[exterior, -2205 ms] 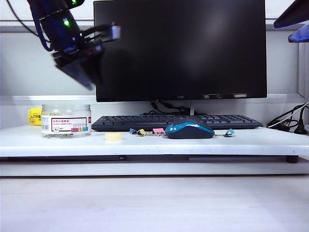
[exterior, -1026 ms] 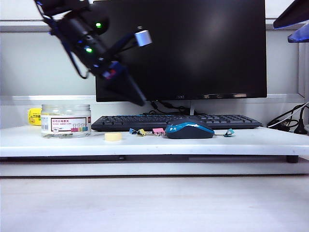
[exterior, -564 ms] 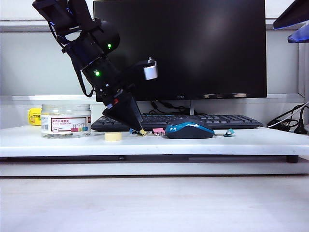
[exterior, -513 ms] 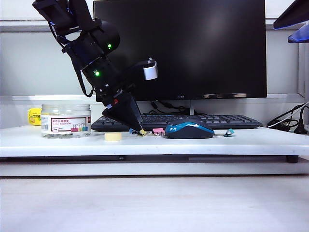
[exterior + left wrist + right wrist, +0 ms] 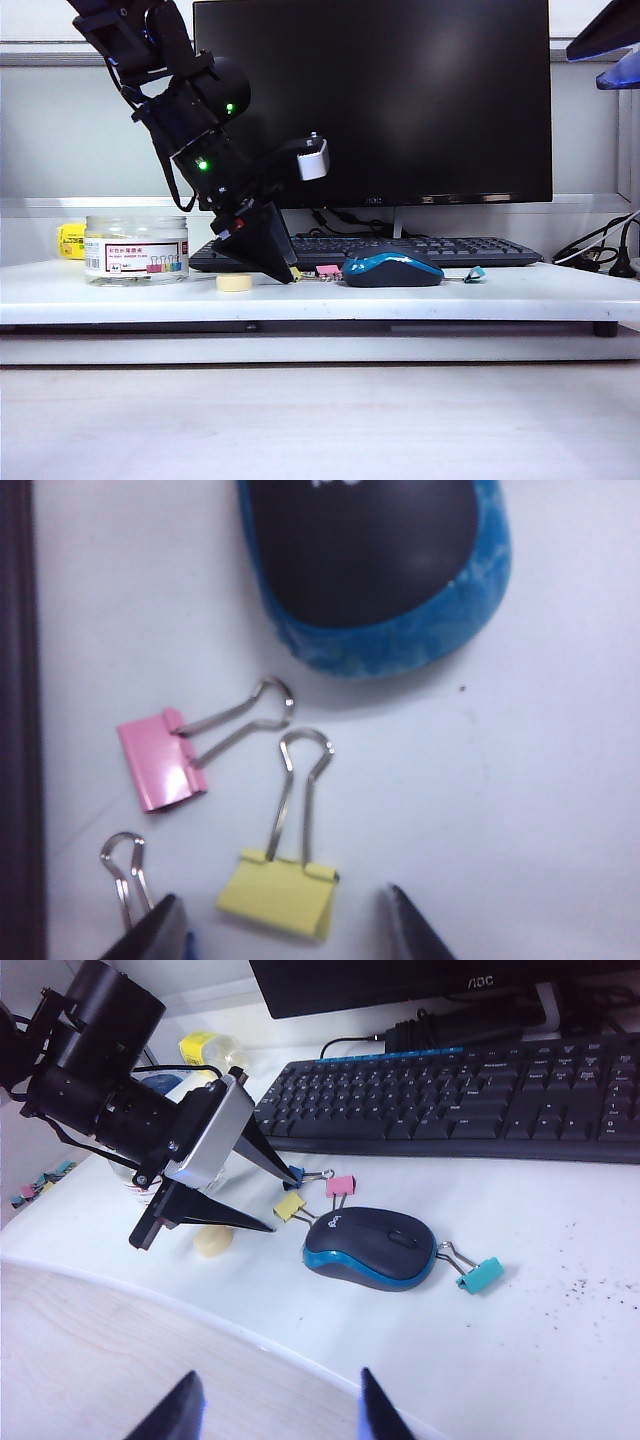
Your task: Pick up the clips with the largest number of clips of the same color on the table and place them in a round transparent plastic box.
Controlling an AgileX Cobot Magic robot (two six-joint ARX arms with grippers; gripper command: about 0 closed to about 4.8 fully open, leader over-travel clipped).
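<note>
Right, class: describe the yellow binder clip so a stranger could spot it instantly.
Find the blue and black computer mouse before the keyboard. Beside it lie three clips; the yellow binder clip sits between the open left gripper's fingertips, next to the pink clip.

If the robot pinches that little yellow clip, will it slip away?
Maybe a bit. The yellow clip looks light and lies flat on smooth table, so it could skid. Its thin wire handles probably swing. The open left gripper straddles it; the open right gripper hangs apart.

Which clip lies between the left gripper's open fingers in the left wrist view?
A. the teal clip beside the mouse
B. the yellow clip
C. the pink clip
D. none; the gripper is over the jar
B: the left gripper is open with the yellow clip lying between its fingertips; the pink clip sits off to one side.
</note>
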